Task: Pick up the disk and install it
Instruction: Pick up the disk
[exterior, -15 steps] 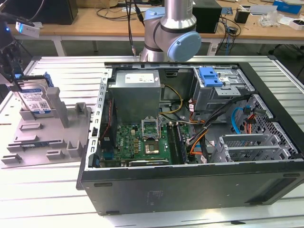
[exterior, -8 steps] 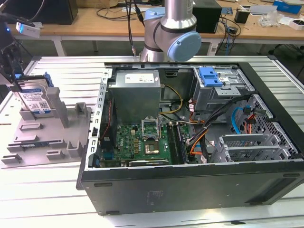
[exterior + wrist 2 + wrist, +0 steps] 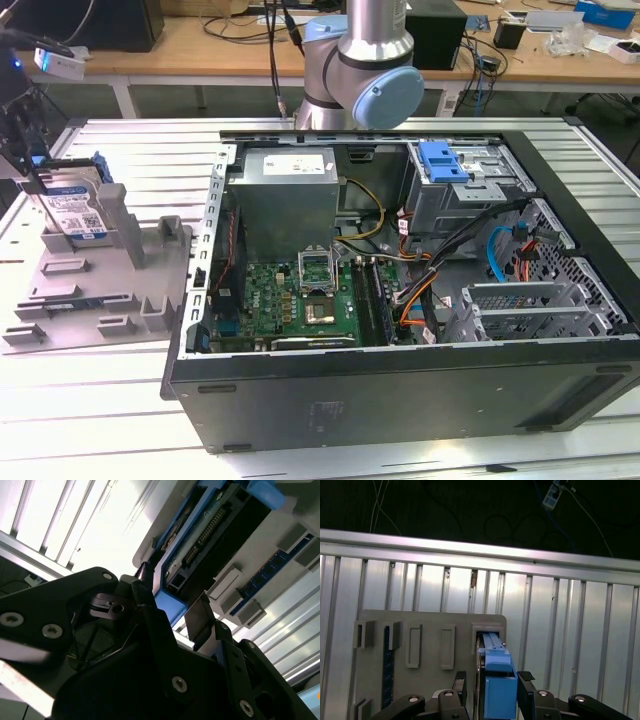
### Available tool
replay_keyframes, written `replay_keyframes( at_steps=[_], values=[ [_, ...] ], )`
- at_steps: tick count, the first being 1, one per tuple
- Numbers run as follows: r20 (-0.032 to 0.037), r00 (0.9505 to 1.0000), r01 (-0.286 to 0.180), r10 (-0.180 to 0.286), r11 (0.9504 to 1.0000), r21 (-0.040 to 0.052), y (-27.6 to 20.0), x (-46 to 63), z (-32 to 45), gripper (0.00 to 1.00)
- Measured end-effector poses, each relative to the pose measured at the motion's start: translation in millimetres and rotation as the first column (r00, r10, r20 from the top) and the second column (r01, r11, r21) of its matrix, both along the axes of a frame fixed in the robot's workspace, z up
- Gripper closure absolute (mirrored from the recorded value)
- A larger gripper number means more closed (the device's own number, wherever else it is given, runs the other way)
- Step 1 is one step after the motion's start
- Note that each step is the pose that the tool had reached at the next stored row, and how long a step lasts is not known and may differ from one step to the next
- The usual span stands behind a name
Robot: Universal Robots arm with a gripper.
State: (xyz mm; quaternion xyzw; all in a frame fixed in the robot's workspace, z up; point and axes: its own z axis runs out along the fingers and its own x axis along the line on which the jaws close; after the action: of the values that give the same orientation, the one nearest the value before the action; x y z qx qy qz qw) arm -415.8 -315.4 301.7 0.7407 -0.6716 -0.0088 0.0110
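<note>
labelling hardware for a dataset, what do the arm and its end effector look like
The arm is a silver metal tube with rounded grey joint housings capped in light blue. Black cables hang close beside it. The end effector is matte black, built of angular linked plates dotted with silver screw heads.

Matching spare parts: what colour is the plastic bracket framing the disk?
Blue. The bracket shows best in the first wrist view.

The gripper [image 3: 493, 676] straddles the blue-framed disk [image 3: 499, 695], jaws spread, with a gap showing on one side. The disk stands on edge in a slot of the grey tray [image 3: 430, 622], which lies on the ribbed metal counter [image 3: 580, 630].
</note>
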Motion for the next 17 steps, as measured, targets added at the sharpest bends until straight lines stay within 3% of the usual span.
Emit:
replay_keyframes(
  at_steps=[8, 9, 10, 11, 17],
  values=[
    [0.0000, 1.0000, 0.000, 0.000, 1.0000, 0.0000, 0.0, 0.0, -0.8, 0.48],
    [0.0001, 1.0000, 0.000, 0.000, 1.0000, 0.0000, -0.6, 0.0, -1.4, 0.63],
    [0.0001, 1.0000, 0.000, 0.000, 1.0000, 0.0000, -1.0, 0.0, 10.6, 0.63],
    [0.0001, 1.0000, 0.000, 0.000, 1.0000, 0.0000, -1.0, 0.0, 17.2, 0.63],
    [0.0002, 1.0000, 0.000, 0.000, 1.0000, 0.0002, -1.0, 0.0, 30.8, 0.63]
  ],
)
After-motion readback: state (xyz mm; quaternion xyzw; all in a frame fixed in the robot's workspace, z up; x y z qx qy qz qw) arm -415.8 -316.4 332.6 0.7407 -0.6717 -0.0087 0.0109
